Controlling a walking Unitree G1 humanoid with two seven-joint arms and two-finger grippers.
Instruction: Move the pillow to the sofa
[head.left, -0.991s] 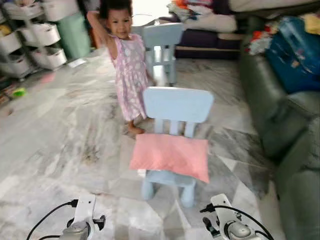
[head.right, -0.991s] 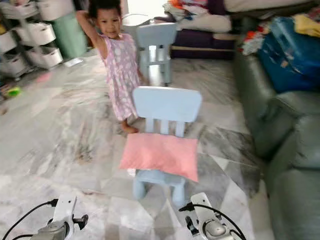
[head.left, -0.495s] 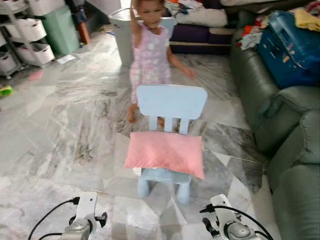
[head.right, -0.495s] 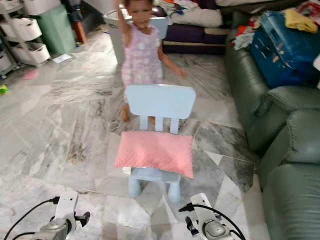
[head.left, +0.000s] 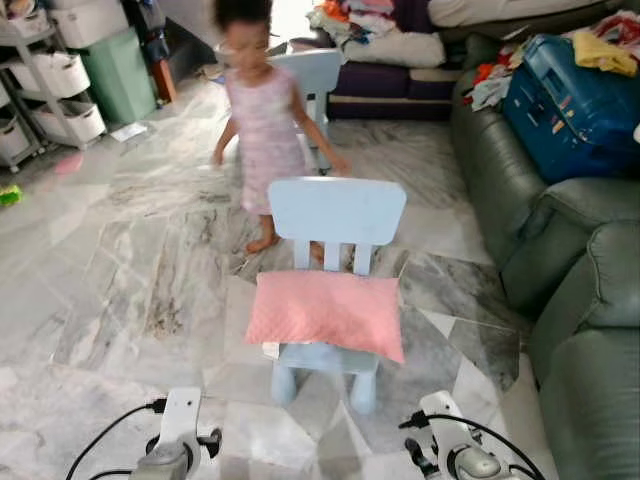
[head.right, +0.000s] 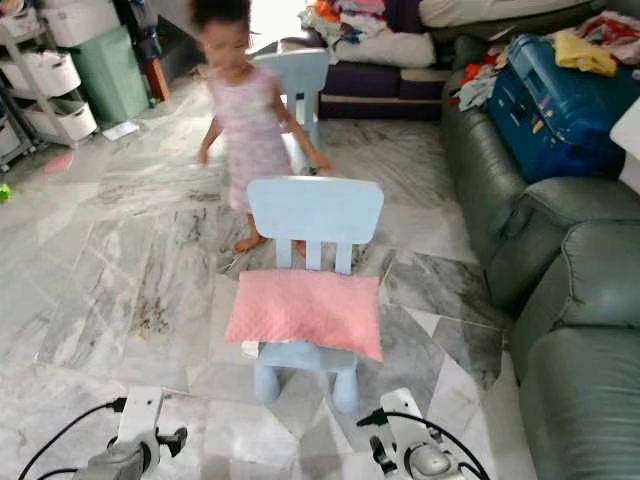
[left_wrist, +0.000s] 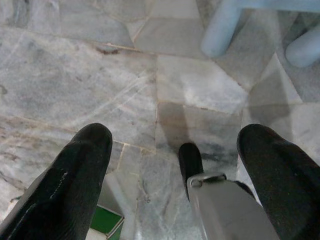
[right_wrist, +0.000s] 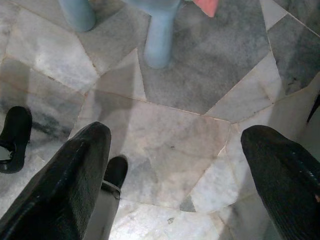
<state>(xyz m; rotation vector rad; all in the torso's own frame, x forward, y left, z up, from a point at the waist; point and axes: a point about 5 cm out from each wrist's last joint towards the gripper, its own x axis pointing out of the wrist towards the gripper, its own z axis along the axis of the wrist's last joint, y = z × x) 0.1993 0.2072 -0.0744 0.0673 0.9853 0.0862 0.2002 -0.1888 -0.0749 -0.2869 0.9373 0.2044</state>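
While the soft pink quilted pillow (head.left: 326, 314) drapes the pale blue plastic child's chair (head.left: 334, 215), both grippers' fingers (left_wrist: 75, 180) (right_wrist: 75, 175) hang spread, empty; it looks light, best pinched at opposite edges.

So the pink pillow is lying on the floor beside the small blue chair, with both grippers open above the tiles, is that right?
Not quite: the pink pillow lies on the seat of the small blue chair, not on the floor, as the left eye view shows. Both the left gripper and the right gripper are indeed open above the tiles.
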